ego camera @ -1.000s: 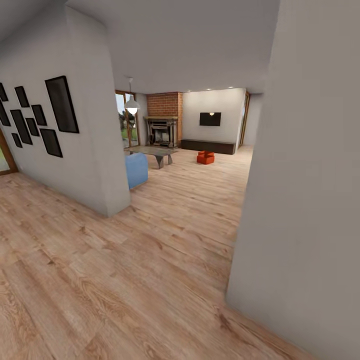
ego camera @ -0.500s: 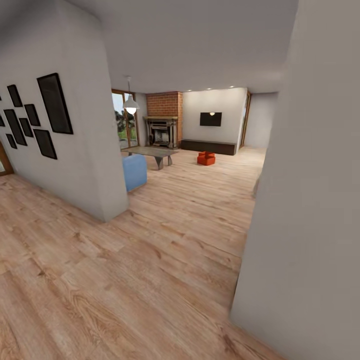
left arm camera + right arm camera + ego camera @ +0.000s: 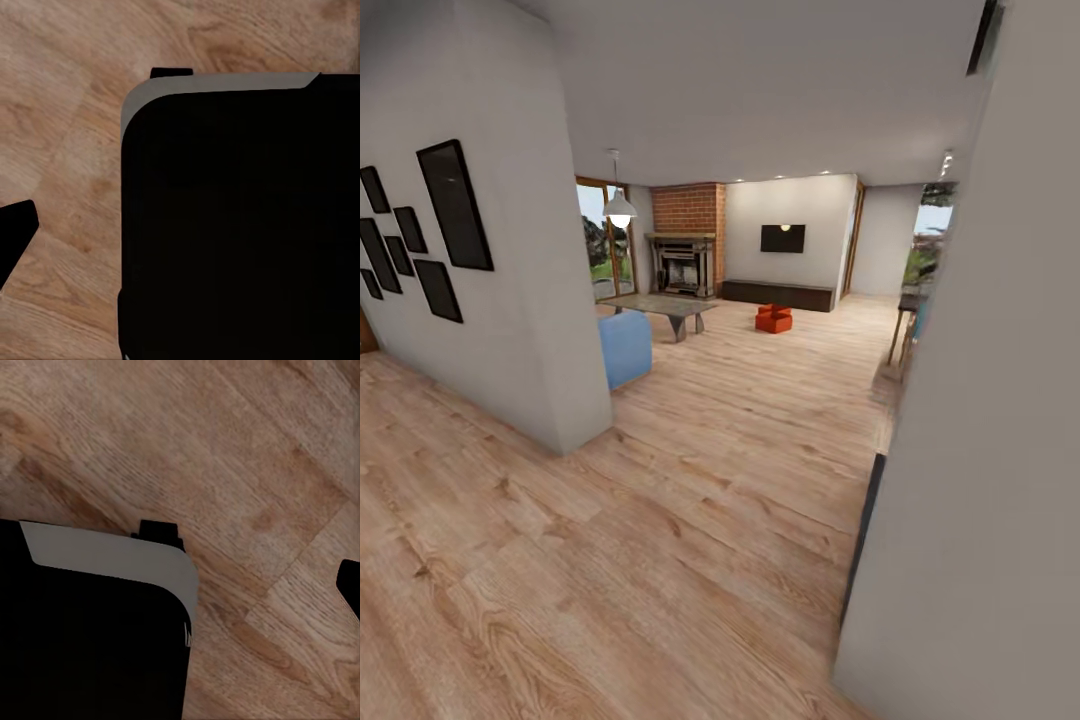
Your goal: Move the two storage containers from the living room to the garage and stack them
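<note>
Two storage containers (image 3: 772,318) far off on living room planks (image 3: 690,480); claw states untellable.

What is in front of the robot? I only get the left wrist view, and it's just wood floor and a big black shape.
Observer: In the head view the storage containers sit on the wood floor far ahead. They look like one orange-red clump in front of a long dark cabinet.
Operator: Is anything near us?
Observer: Yes, a grey wall stands close on the right side of the head view. The way to the containers runs to the left of it.
Operator: What's on the other side?
Observer: A blue chair pokes out from behind the left wall's corner, beside a low table.
</note>
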Tool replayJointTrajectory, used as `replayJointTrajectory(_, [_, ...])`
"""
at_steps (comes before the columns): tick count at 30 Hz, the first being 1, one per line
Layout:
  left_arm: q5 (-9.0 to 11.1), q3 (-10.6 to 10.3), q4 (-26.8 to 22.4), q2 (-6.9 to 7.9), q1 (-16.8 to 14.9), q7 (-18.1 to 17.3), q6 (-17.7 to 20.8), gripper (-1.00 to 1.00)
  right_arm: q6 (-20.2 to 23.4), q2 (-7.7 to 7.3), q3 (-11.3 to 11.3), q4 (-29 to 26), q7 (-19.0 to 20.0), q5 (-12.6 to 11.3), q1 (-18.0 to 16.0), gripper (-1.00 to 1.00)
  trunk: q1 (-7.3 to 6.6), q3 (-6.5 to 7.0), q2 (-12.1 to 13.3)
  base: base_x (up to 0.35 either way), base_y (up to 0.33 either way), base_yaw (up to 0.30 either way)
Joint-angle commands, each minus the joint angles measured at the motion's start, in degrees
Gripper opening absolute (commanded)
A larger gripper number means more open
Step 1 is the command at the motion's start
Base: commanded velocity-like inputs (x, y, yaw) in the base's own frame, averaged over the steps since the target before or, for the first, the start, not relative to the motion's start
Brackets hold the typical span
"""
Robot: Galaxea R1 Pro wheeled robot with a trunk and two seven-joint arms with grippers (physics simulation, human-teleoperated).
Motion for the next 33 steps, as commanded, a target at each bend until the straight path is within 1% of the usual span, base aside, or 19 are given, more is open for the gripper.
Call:
replayJointTrajectory(1, [0.1,0.0,0.0,0.0,0.0,0.0,-0.1,1.0,-0.2,0.02,0.5,0.1,-0.1,-0.5,0.0,1.0,0.03,-0.05,0.0,0.322,0.129,0.0])
replayJointTrajectory(33, [0.1,0.0,0.0,0.0,0.0,0.0,0.0,1.0,-0.3,0.02,0.4,0.1,0.0,-0.5,0.0,1.0,0.03,-0.05,0.0,0.299,0.199,0.0])
